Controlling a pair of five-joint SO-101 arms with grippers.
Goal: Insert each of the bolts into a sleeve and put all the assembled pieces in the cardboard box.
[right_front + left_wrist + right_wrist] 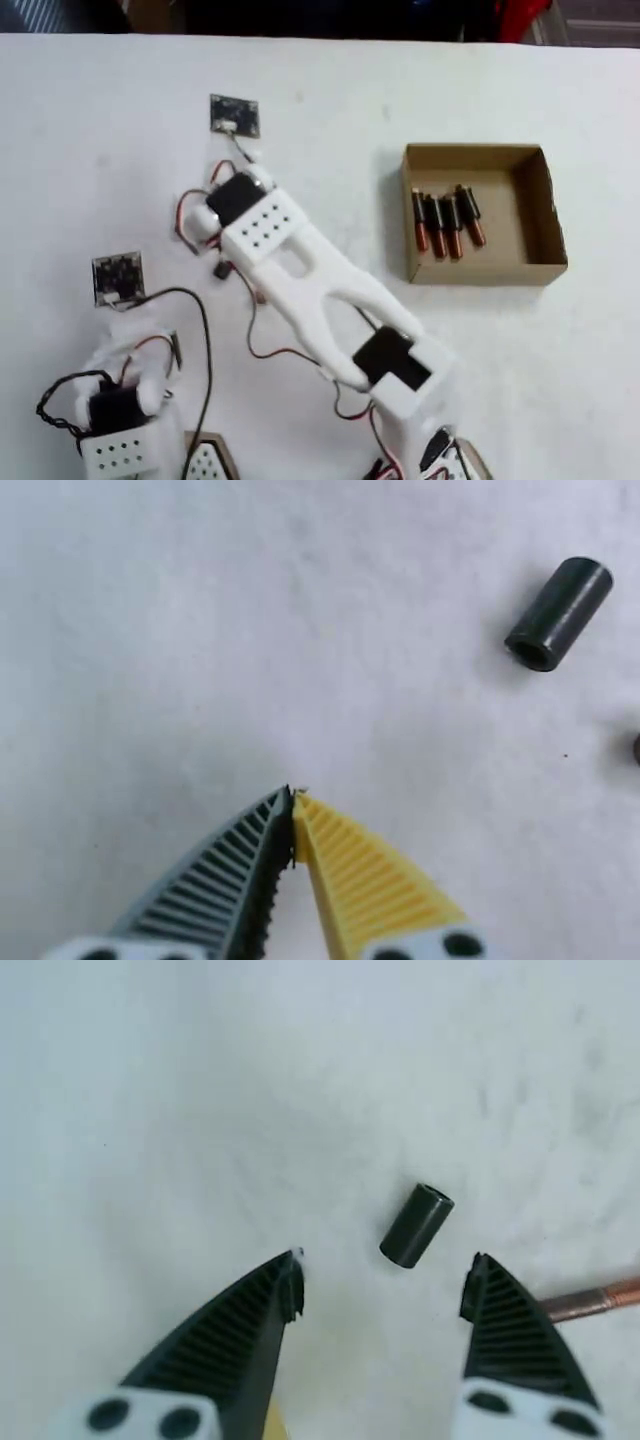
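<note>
Sleeve (417,1225) lies just ahead of the right tool (386,1258), tips parted; left tool (293,800) pinched together.

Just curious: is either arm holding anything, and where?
Nothing. The right fingers are open, the sleeve lying loose near them; the left fingers are shut, empty.

Cardboard box (485,272) open-topped, standing toward right edge of table (520,380); four assembled pieces (437,222), black sleeves on copper bolts, lying side by side in its left half; loose black sleeve (417,1225) on its side left of table's centre; copper bolt (590,1300) lying flat near it.
</note>
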